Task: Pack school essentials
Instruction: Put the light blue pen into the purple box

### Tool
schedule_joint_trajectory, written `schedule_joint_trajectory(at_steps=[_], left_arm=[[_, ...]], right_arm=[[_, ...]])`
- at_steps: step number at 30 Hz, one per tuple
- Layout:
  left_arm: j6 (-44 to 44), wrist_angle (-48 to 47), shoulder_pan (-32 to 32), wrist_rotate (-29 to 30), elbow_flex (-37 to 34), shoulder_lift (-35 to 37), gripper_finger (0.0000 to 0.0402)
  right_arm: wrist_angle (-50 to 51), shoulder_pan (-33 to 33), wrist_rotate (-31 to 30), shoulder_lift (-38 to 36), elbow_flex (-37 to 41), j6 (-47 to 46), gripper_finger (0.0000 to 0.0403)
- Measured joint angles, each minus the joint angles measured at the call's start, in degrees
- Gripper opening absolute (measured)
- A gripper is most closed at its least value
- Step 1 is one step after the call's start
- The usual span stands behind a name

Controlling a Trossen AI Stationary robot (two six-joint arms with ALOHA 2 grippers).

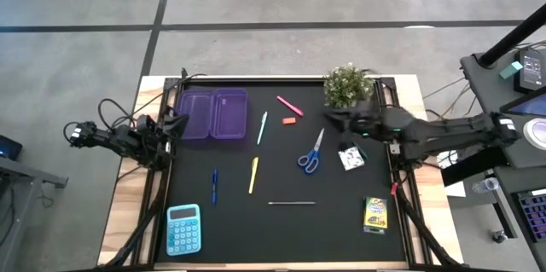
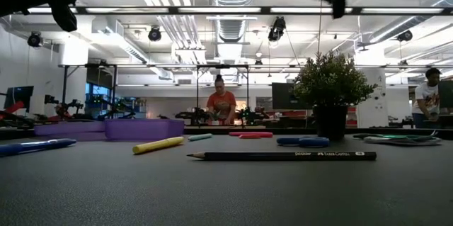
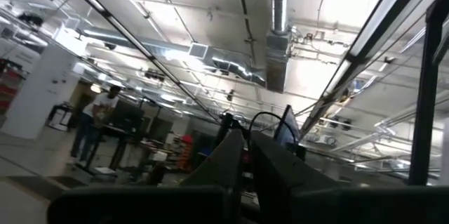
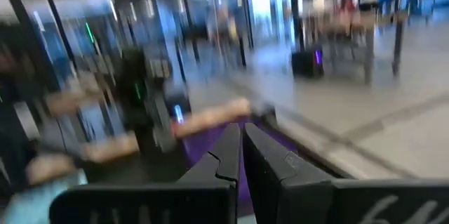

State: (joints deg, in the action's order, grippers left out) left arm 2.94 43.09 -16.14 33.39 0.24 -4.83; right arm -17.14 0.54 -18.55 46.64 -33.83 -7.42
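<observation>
The school essentials lie flat on the black mat (image 1: 281, 221): a green pen (image 1: 262, 127), a pink pen (image 1: 289, 105), a red eraser (image 1: 288, 120), blue-handled scissors (image 1: 311, 153), a white packet (image 1: 350, 158), a blue pen (image 1: 214, 185), a yellow pen (image 1: 253, 175), a thin grey pencil (image 1: 292, 203) and a crayon box (image 1: 374, 213). My left gripper (image 1: 179, 123) is shut and empty at the mat's left edge, beside the purple case (image 1: 212, 114). My right gripper (image 1: 328, 117) is shut and empty, raised above the mat between the plant and the scissors.
A potted plant (image 1: 346, 86) stands at the mat's far right, close to my right arm. A blue calculator (image 1: 183, 228) lies at the near left corner. The purple two-compartment case lies open at the far left. People stand in the room beyond the table (image 2: 221, 105).
</observation>
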Motion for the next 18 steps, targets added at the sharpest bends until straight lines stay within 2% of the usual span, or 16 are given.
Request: schedule_joint_trajectory(at_steps=[5,11,15,18], left_arm=[[0.96,0.08,0.00,0.01,0.01,0.01,0.0012],[1.00,0.01,0.00,0.00,0.01,-0.01,0.0012],[1.02,0.02,0.00,0.00,0.01,0.08,0.0012],[1.06,0.02,0.00,0.02,0.01,0.08,0.0012]], right_arm=[[14.63,0.00,0.05,7.74,-11.18,-0.62,0.0009],[33.91,-0.02,0.22,17.55,-21.75,-7.30,0.0009],[41.03,-0.02,0.37,23.46,-28.18,-10.88,0.0009],[45.03,0.00,0.53,28.78,-32.62,-10.24,0.0009]])
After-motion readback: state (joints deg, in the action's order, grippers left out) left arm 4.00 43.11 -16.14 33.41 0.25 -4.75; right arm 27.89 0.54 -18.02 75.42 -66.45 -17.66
